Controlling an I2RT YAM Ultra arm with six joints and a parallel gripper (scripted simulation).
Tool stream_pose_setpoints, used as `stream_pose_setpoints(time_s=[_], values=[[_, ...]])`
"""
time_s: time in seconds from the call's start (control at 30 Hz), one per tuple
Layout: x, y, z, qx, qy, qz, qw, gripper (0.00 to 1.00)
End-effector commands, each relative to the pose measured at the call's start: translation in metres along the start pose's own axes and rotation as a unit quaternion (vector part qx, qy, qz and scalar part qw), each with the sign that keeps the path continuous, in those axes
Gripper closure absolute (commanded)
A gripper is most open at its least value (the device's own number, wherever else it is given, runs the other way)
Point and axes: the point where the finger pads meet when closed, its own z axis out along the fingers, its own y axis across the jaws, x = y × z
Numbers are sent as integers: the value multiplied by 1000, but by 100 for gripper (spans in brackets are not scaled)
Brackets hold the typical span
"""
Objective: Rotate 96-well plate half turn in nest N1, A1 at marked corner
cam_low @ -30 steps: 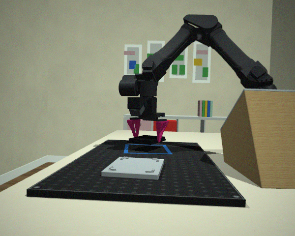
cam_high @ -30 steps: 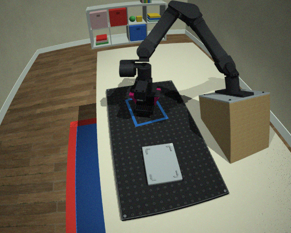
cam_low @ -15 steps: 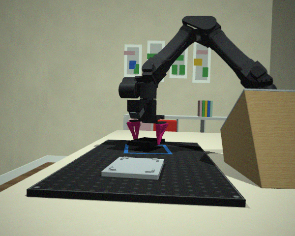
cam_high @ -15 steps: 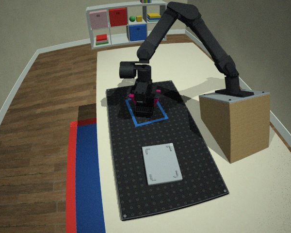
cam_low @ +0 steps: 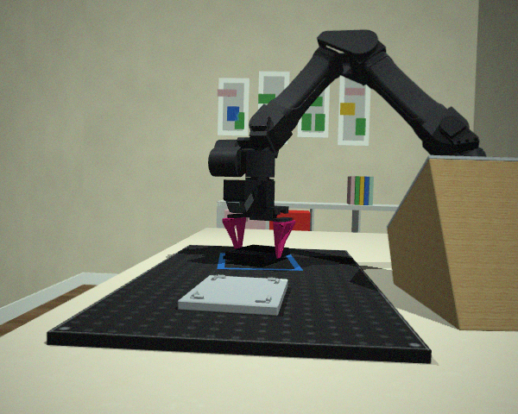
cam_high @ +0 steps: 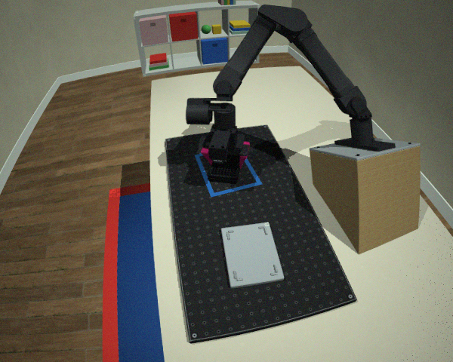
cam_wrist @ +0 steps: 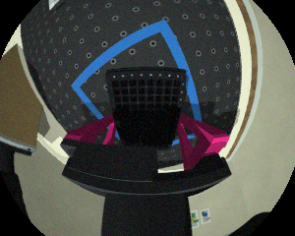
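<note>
The black 96-well plate (cam_high: 223, 171) is inside the blue taped outline of bench spot B1, low over the deck or resting on it; I cannot tell which. My gripper (cam_high: 224, 157) with magenta fingers is shut on the plate across its width. It also shows in the exterior view (cam_low: 255, 249), with the plate (cam_low: 252, 257) between the fingertips. In the wrist view the plate (cam_wrist: 147, 108) lies between the fingers above the blue tape (cam_wrist: 122, 59). The grey plate nest N1 (cam_high: 251, 254) stands empty nearer the front of the deck. The plate's cut corner is not discernible.
The black perforated deck (cam_high: 254, 218) lies on the cream table. The arm's wooden pedestal (cam_high: 367, 191) stands at the right of the deck. A shelf with coloured boxes (cam_high: 195, 37) stands at the far wall. A red and blue mat (cam_high: 130, 272) lies on the floor at the left.
</note>
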Motion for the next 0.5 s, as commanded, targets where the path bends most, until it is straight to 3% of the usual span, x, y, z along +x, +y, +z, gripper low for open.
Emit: stream_pose_setpoints(time_s=[0.0, 0.47], values=[[-2, -3, -2, 5, -5, 0, 1000, 100], [-2, -3, 4, 5, -5, 0, 1000, 100]])
